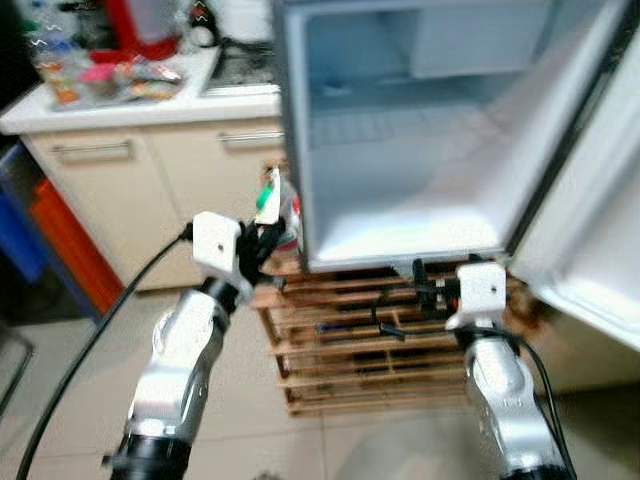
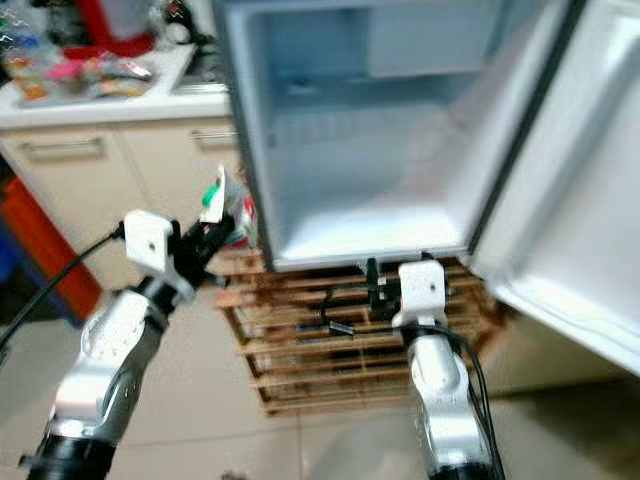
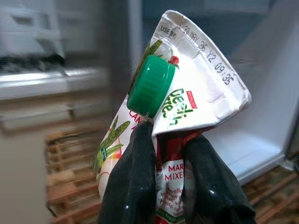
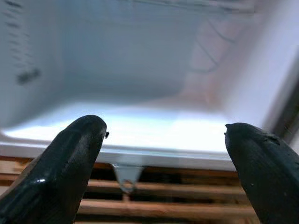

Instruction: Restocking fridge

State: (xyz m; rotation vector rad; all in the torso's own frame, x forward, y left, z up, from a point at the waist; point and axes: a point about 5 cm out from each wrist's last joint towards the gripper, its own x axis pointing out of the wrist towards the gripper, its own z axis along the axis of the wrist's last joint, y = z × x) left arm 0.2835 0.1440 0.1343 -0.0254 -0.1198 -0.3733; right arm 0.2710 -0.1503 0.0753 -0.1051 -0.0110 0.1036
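Left gripper (image 3: 170,179) clenched on juice carton (image 3: 187,100) with green cap (image 3: 151,86), holding it up just left of open fridge (image 1: 400,130), outside cabinet. Right gripper (image 4: 163,163) released, fingers (image 4: 65,158) spread wide, low before fridge's bottom edge, over wooden pallet (image 1: 340,350). Fridge door (image 1: 600,230) swung open at right. Cluttered counter (image 1: 110,100) behind at left.

Carton in the left claw, fridge standing open ahead.

The left gripper (image 1: 262,243) holds a carton (image 3: 177,116) between its fingers (image 3: 133,186), just left of the fridge (image 1: 400,130)'s front edge. The right gripper (image 4: 163,154), fingers spread, sits before the fridge's lower lip, the fridge floor straight ahead. A wooden pallet (image 1: 340,350) lies beneath the fridge, under both claws. The fridge door (image 1: 590,230) swings out right of the right gripper. A counter (image 1: 110,100) with cabinets stands behind and left of the left gripper.
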